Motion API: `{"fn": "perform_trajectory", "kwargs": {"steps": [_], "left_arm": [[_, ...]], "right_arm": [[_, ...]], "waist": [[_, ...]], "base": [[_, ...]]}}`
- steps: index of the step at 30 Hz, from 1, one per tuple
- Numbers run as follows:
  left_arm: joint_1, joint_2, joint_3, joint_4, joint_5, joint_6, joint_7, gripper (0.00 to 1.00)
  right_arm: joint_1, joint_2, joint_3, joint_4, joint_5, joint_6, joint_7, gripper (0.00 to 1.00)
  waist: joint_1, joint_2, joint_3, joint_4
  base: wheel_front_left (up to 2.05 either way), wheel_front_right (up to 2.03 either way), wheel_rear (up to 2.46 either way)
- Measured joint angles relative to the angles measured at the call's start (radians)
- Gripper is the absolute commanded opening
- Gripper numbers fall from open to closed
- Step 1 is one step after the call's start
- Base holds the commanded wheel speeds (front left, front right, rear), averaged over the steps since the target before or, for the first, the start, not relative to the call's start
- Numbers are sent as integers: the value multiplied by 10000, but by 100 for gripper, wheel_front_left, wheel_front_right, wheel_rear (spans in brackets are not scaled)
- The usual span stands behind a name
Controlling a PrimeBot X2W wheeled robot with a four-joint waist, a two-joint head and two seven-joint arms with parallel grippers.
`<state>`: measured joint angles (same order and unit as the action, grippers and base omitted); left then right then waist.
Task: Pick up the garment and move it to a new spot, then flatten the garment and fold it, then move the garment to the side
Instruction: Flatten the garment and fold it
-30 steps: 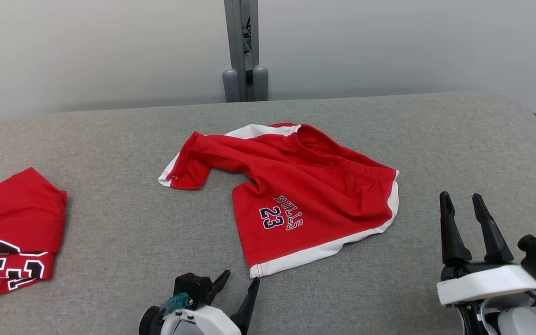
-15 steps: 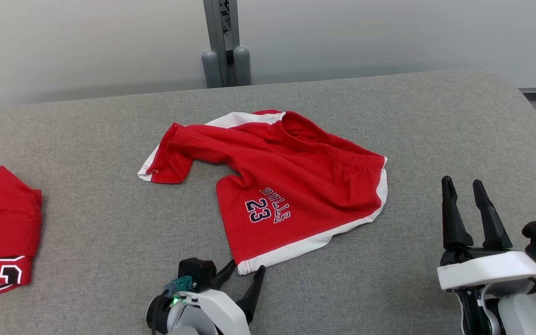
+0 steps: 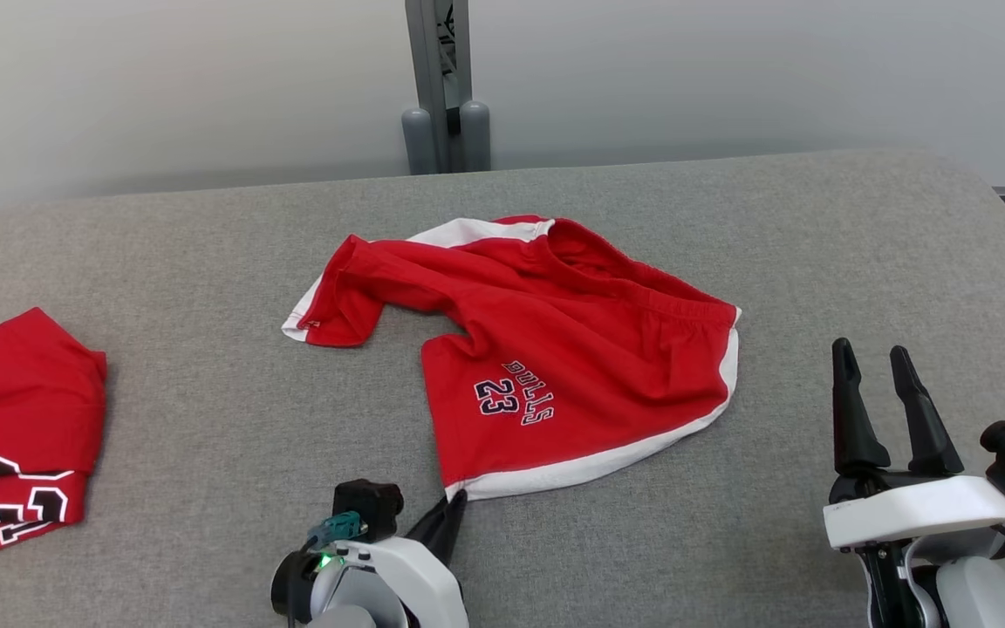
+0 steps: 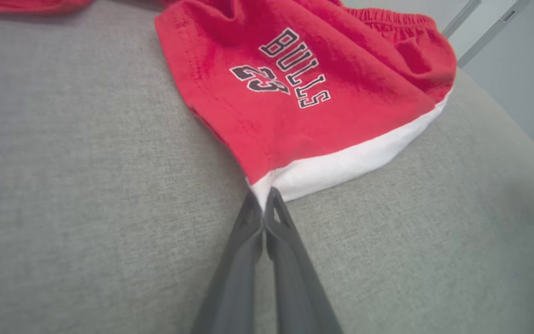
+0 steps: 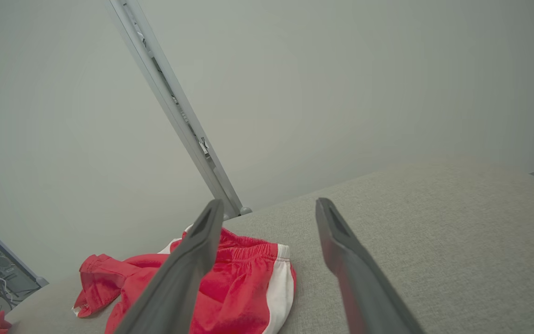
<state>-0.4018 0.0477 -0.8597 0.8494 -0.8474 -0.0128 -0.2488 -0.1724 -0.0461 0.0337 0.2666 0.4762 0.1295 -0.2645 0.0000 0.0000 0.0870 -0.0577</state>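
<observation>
— Left end effector (image 4: 263,198), what was it doing?
— Its fingers were pressed together on the white hem corner of the shorts (image 3: 555,366), the corner nearest the front edge of the surface (image 3: 206,488).
— And the shorts?
— Lying rumpled around the middle of the surface, one leg bunched toward the left, "BULLS 23" facing up.
— Right end effector (image 3: 869,349)?
— Fingers spread wide, holding nothing, near the front right corner, well apart from the shorts. Another red garment (image 3: 14,419) lay at the left edge.

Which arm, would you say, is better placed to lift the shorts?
Left: the left hand is shut on a hem corner of the red, white-trimmed shorts; the right hand hangs open, apart.
</observation>
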Motion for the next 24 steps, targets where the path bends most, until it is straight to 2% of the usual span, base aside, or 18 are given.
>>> {"fn": "perform_trajectory", "kwargs": {"steps": [6,10,15,24], "left_arm": [[-171,35,385,33,510,410,-100,0],[-86,288,838,-303,1193,688,-111,0],[267,497,1338,-621,1824,867,-113,0],[330,428,1973,-876,2500,897,-113,0]], "right_arm": [[166,-4,-86,190,-127,0,0,100],[169,-15,-58,596,-608,0,0,100],[-82,-420,466,1519,-1749,2,0,100],[-1218,-1680,2201,3682,-2577,8,0,100]], "waist": [[0,0,-244,288],[0,0,-405,609],[0,0,-551,1058],[0,0,-419,1888]], "base": [[0,0,0],[0,0,0],[0,0,0],[0,0,0]]}}
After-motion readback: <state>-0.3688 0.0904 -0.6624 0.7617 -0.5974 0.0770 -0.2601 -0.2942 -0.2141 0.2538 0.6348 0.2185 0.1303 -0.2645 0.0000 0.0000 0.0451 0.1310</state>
